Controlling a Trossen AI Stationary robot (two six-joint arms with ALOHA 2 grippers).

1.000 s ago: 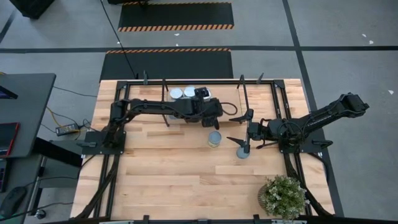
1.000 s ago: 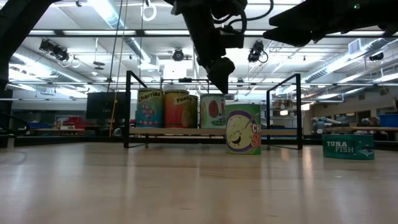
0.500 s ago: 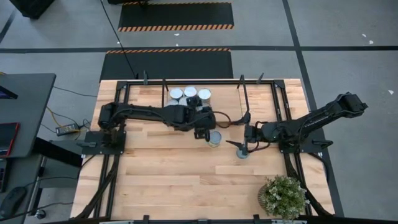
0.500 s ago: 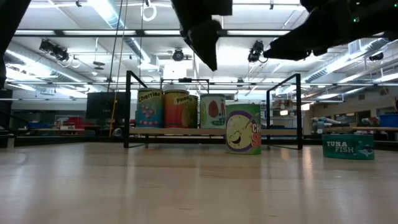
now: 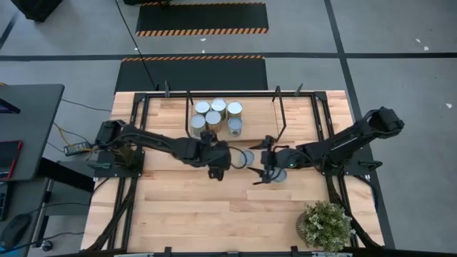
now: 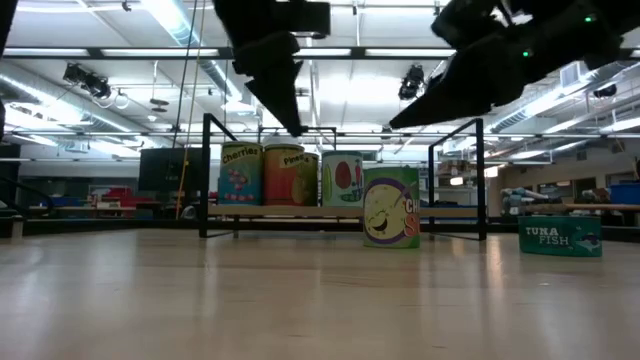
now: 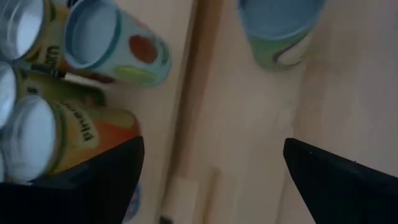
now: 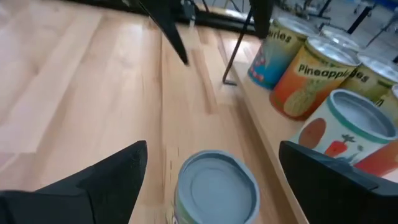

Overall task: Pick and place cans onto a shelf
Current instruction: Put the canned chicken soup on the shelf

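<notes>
Cans (image 5: pixel 215 114) on shelf (image 5: pixel 253 118) unchanged; both end effectors, L (image 5: pixel 217 170) & R (image 5: pixel 261 173), wide, empty, moved nearer.

From above, we see the green can (image 5: pixel 245 158) mostly visible between the two arms, and the flat tuna tin (image 5: pixel 277 175) half covered by the right end effector (image 5: pixel 260 167). In the left wrist view the pineapple can (image 7: pixel 59 137) is blurred and cut off at the edge.
</notes>
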